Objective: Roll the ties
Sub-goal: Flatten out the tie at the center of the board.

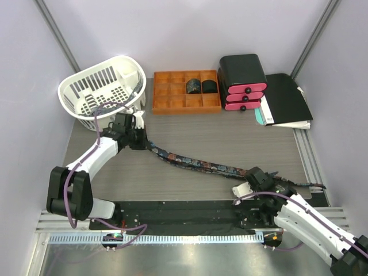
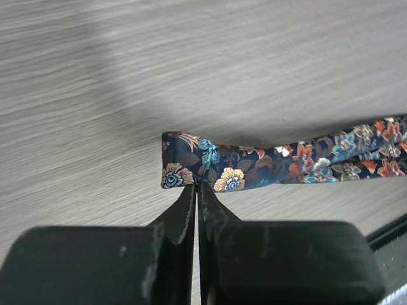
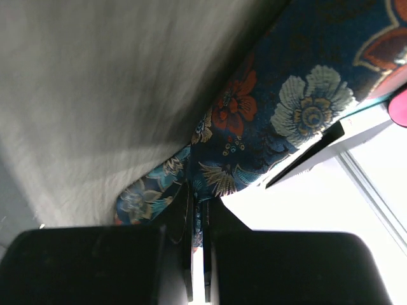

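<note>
1. Now the left hand [image 2: 197, 185] is pinching the folded middle of the tie [image 1: 195, 162], its fingers closed tight on the cloth.
2. The right hand [image 3: 197, 204] is gripping the wider end, closed on it near the front right of the worktop [image 1: 230, 138].
3. The tie is stretching diagonally between them, lying low over the worktop.
4. A white basket [image 1: 73, 86] is sitting just behind the left hand.
5. An orange tray [image 1: 169, 95] holding two rolled ties [image 1: 201, 86], a pink drawer unit [image 1: 244, 89] and a black folder [image 1: 287, 98] are standing along the back, well apart from the tie.
</note>
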Robot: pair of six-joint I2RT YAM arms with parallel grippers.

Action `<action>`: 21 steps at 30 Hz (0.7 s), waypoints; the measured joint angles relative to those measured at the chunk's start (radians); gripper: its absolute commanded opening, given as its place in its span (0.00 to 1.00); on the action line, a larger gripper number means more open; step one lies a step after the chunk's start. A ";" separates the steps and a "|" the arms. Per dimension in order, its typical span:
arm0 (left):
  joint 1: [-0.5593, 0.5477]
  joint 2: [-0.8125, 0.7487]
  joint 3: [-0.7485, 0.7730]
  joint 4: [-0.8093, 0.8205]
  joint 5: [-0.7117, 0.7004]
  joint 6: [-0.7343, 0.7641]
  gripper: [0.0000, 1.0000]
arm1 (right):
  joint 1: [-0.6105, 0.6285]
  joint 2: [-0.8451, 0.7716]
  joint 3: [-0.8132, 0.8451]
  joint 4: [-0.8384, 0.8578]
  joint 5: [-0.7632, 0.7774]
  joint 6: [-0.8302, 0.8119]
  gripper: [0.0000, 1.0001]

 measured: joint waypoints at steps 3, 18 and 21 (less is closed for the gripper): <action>0.052 -0.034 -0.018 0.003 -0.011 -0.011 0.00 | -0.020 0.038 -0.032 0.108 0.015 -0.002 0.01; 0.136 -0.131 -0.094 -0.045 0.058 0.007 0.61 | -0.281 0.039 0.072 0.237 -0.244 -0.075 0.82; 0.136 -0.173 -0.097 -0.060 0.077 0.032 0.72 | -0.281 -0.005 0.143 0.183 -0.347 -0.061 0.84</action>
